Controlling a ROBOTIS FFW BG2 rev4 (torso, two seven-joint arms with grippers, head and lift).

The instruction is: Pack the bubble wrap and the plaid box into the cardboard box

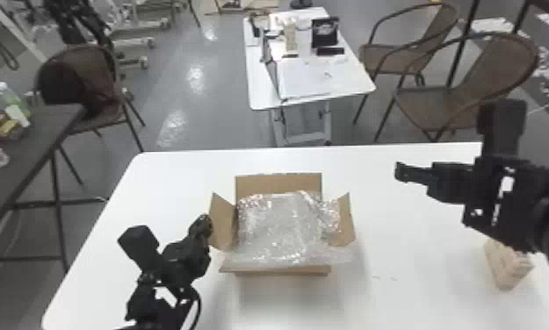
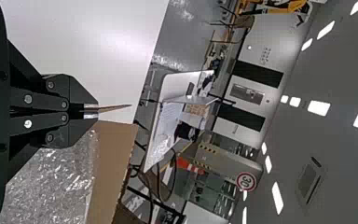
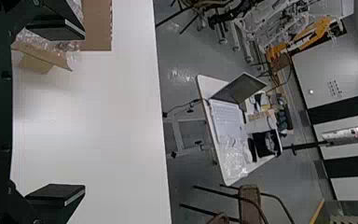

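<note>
Brown cardboard opens in the middle of the head view: the cardboard box (image 1: 282, 271) sits on the white bench (image 1: 422, 263), flaps spread, with the bubble wrap (image 1: 282, 226) heaped inside and its near edge spilling over the near flap. At the box's left side, the left pincer (image 2: 93, 110) is narrow, with the left flap (image 2: 116, 108) caught between its tips. The right pincer (image 3: 81, 112) is wide and empty; in the head view it hangs at the right, well apart from the box. Below that arm, at the lower right, a pale tan block, apparently the plaid box (image 1: 507, 267), rests on the bench, outside the carton.

The step in hand looks like steadying the carton while the second item is fetched. To do it well, the left grip should pin the flap outward with light, even force; a tug would skew the box or crease the board. The right pincer should be drawn back towards the block, squared to its sides, and lowered before closing, since a glancing touch could push it away. Then carry it high enough to clear the right flap and set it down centrally. The wrap stands proud and springy, so it probably needs pressing down and its near edge tucking in, or the block may tilt.
</note>
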